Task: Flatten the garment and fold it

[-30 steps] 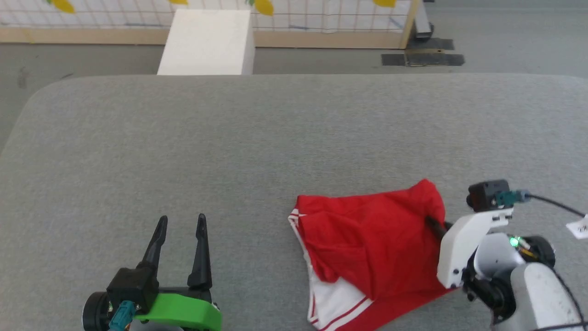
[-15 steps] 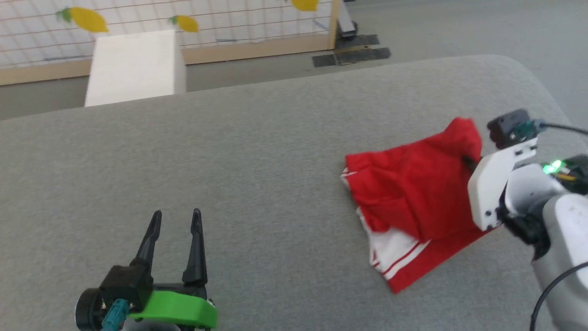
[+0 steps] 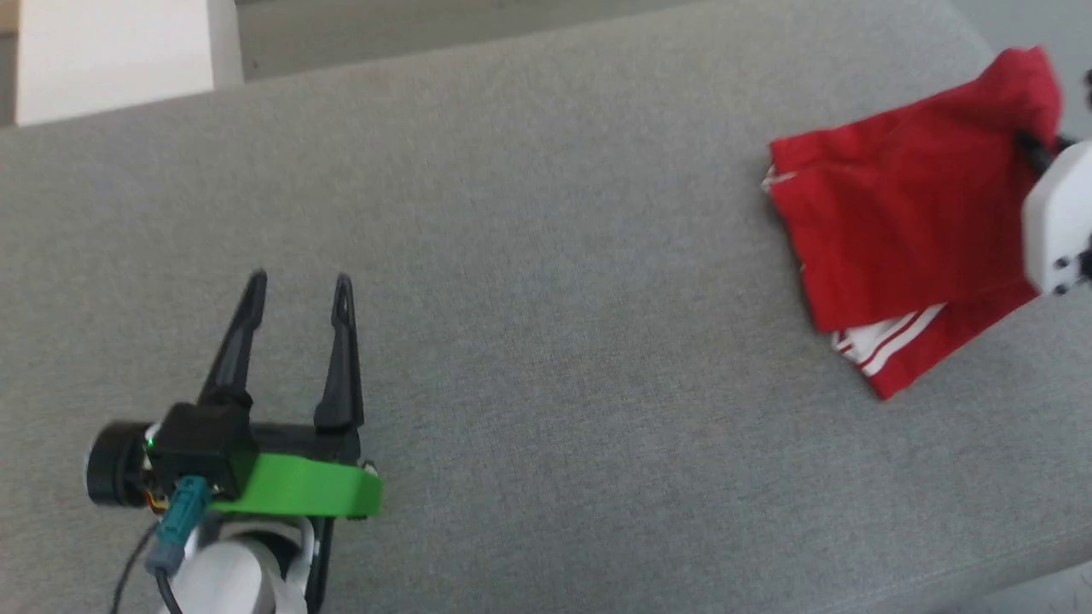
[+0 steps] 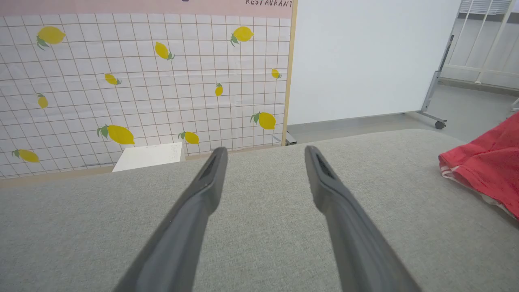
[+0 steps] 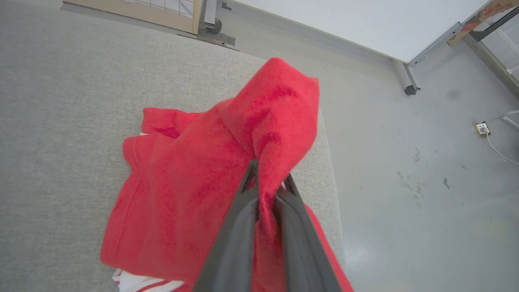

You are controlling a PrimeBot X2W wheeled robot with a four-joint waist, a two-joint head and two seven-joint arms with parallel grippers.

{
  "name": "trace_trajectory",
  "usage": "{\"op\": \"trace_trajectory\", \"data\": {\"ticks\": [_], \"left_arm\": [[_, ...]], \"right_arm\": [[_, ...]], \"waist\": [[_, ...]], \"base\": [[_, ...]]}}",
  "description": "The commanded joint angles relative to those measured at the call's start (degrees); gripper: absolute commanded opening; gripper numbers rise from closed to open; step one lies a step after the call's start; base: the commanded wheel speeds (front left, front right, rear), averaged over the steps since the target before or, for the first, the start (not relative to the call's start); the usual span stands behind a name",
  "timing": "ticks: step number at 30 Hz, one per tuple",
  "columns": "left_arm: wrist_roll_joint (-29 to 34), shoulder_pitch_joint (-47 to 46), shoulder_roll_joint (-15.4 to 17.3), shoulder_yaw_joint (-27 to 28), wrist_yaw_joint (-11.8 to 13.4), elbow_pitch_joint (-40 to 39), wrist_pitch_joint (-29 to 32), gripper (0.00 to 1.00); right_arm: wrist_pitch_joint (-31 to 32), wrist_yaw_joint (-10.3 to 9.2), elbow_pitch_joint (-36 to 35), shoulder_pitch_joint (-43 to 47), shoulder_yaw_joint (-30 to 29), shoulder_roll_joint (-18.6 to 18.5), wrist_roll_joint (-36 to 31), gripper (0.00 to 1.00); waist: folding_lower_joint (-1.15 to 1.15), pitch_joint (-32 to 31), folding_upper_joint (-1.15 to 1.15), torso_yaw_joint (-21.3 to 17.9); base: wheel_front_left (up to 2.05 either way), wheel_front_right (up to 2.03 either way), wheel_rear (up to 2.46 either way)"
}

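Observation:
The garment (image 3: 896,217) is a red shirt with white, red-striped trim, lying bunched at the right end of the grey table (image 3: 546,324). My right gripper (image 5: 269,176) is shut on a fold of the garment (image 5: 194,182), lifting a peak of red cloth above the fingers. In the head view the right wrist's white housing (image 3: 1058,222) sits at the frame's right edge against the cloth. My left gripper (image 3: 299,286) stands open over bare table at the lower left, far from the shirt. The left wrist view has the garment (image 4: 486,162) at its right edge.
The table's right edge drops to grey floor (image 5: 425,170) just beyond the garment. A white block (image 3: 119,51) stands past the far edge. A lemon-patterned tiled panel (image 4: 142,81) and a white board on wheels (image 4: 365,61) stand behind the table.
The head camera has swung right and down, so the background shifted left and up. The right gripper keeps its hold on the red cloth. The left gripper stays open.

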Motion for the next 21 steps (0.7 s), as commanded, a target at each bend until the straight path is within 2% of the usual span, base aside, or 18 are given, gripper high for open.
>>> {"op": "trace_trajectory", "data": {"ticks": [1, 7, 12, 16, 21], "left_arm": [[0.91, -1.80, 0.76, 0.29, 0.29, -0.84, 0.43, 1.00], [2.91, -4.98, 2.47, 0.63, 0.65, -3.09, 2.45, 1.00], [4.05, -6.99, 3.28, 0.31, 0.54, -4.37, 3.60, 1.00], [3.15, -8.31, 3.11, -0.59, -0.62, -4.89, 4.59, 1.00], [2.76, -9.52, 2.89, -0.56, -0.87, -5.66, 3.89, 1.00]], "right_arm": [[-1.07, -0.09, 0.62, -1.61, -0.39, -1.07, -0.01, 0.00], [-5.01, -0.09, 4.13, -4.16, -2.24, -4.99, 0.63, 0.00], [-6.63, -0.09, 6.74, -5.39, -4.75, -7.39, -1.70, 0.00], [-7.65, -0.09, 8.91, -5.70, -7.18, -7.75, -3.49, 0.00], [-8.49, -0.09, 11.70, -6.10, -9.55, -7.08, -5.26, 0.00]], "waist": [[0.00, 7.81, 0.00, -0.42], [0.00, 13.11, 0.00, 0.39], [0.00, 17.04, 0.00, 0.91], [0.00, 18.80, 0.00, 1.36], [0.00, 19.98, 0.00, 1.97]], "base": [[0.00, 0.00, 0.00], [0.00, 0.00, 0.00], [0.00, 0.00, 0.00], [0.00, 0.00, 0.00], [0.00, 0.00, 0.00]]}}
